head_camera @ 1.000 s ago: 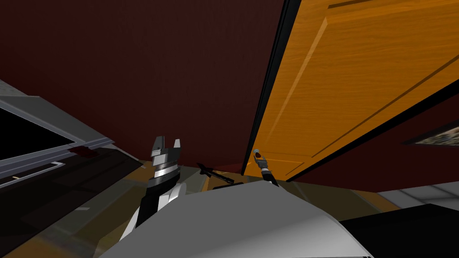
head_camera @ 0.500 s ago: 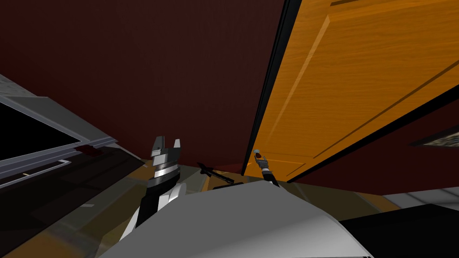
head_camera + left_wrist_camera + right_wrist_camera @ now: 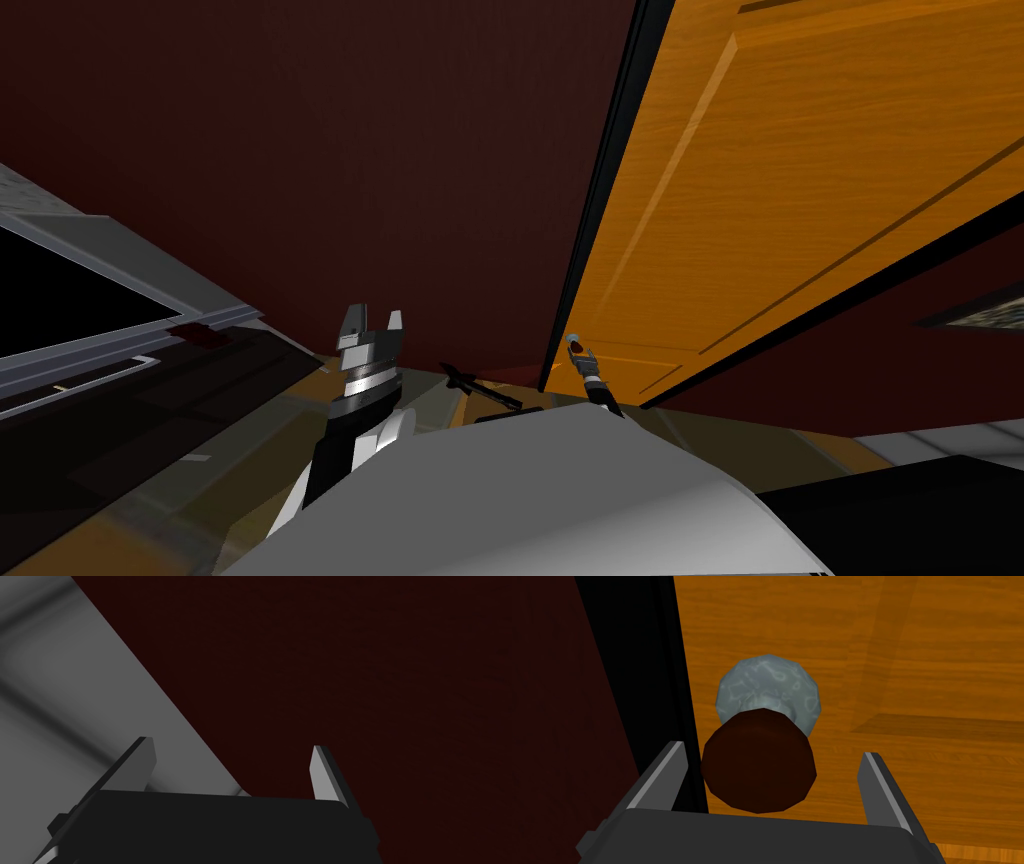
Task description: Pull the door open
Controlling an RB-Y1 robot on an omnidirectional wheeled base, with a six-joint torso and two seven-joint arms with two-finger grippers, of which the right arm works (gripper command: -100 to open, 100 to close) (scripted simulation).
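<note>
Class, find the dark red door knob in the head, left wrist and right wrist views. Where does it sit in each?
Head view: door knob, small, low on the orange door's left edge.
Left wrist view: left tool open, away from the knob.
Right wrist view: knob between the open right tool's fingers, touching neither.
Shared landmark: black door frame beside the knob.
</note>
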